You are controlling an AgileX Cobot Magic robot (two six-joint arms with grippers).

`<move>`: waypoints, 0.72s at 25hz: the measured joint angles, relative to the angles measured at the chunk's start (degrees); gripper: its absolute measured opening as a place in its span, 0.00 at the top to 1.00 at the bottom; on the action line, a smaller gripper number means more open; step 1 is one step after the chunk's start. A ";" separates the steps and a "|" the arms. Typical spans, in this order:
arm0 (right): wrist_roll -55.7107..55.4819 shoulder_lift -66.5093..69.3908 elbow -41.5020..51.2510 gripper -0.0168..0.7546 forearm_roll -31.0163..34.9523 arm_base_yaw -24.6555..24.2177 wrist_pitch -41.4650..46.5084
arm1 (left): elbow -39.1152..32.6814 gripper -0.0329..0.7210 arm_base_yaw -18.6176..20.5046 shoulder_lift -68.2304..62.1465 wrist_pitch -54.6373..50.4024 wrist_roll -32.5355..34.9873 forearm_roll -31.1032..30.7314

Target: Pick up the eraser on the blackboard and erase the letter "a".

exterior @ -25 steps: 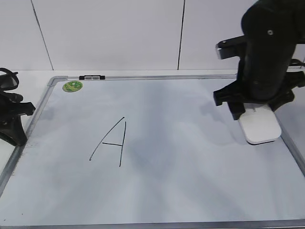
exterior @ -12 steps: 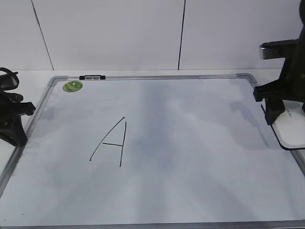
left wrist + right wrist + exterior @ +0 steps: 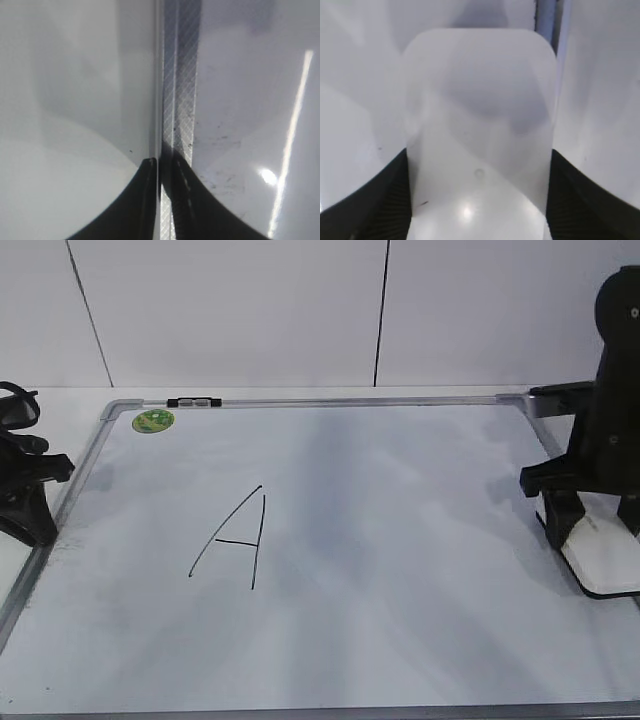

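Observation:
The white eraser (image 3: pixel 606 560) is at the blackboard's right edge, between the fingers of my right gripper (image 3: pixel 590 530). In the right wrist view the eraser (image 3: pixel 480 115) fills the gap, and both fingers of the gripper (image 3: pixel 479 156) press on its sides. The blackboard (image 3: pixel 400 540) carries a tall capital "A" (image 3: pixel 235 540). No small letter "a" shows anywhere on it. My left gripper (image 3: pixel 30 502) rests at the board's left frame. In the left wrist view it (image 3: pixel 161 161) is shut on the edge of the frame strip (image 3: pixel 181 75).
A round green sticker (image 3: pixel 152 421) and a small black clip (image 3: pixel 193 401) sit at the board's far left corner. The grey metal frame runs round the board. A white wall stands behind it.
My right arm has carried the eraser from the right part of the board out to its right edge, then a little toward the front. The left arm has not moved.

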State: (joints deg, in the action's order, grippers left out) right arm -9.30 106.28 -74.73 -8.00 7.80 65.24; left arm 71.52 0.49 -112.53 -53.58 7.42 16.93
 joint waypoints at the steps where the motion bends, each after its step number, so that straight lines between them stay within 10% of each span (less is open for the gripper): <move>1: 0.14 0.68 0.00 0.32 0.14 -0.05 -0.09 | 0.00 0.86 0.00 0.00 0.00 0.00 0.00; 18: 0.37 3.04 -0.53 0.32 -0.42 -0.13 -3.71 | 0.00 0.85 0.00 0.00 0.10 0.04 0.00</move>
State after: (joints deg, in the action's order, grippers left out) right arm -8.93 109.32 -75.25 -8.43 7.67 61.54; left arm 71.52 0.49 -112.53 -53.48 7.46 16.93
